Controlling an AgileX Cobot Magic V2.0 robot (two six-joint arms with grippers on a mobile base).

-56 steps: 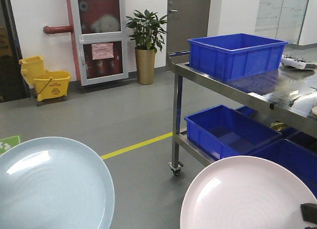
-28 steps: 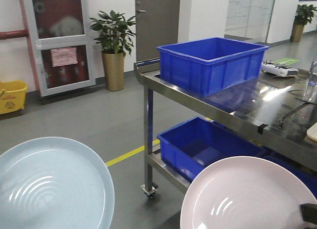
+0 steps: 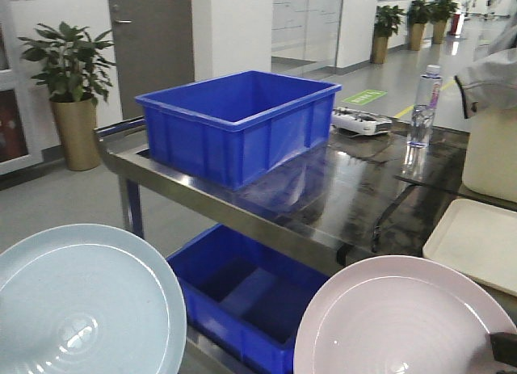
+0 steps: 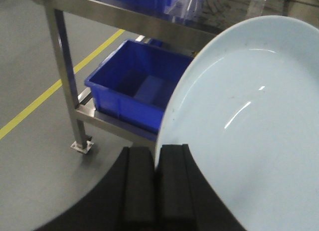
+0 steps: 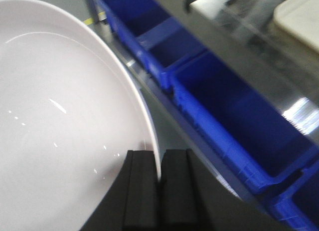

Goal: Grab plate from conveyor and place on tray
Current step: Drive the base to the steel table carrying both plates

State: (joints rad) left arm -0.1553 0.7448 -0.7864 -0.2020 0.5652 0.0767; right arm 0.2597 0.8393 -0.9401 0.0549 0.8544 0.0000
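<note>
My right hand was pinching the pink plate at its rim, both fingers pressed together on the thin edge, one on each face; the plate hung in the air, tilted up steeply, in front of the steel worktop and not resting on anything; the tray lay on that worktop just beyond the plate's far edge and to the right, beside a tall cream tub. My left hand was clamped the same way on a pale blue plate, held out over the floor, well apart from the pink one.

My read of the pink plate: stiff, glossy, surely slick; it looked like something that would chip or shatter if dropped, and with the hold at one edge all its weight hung out past my fingers, so I judged it would want to sag or swivel in the pinch. The rim was the only sensible place to hold; the flat wide lip gave the pads something to bite.

Next, I reckoned, came a slow carry forward and right over the tray, plate brought level, clear of the blue crate and the water bottle; set the far edge down first, then let go.
</note>
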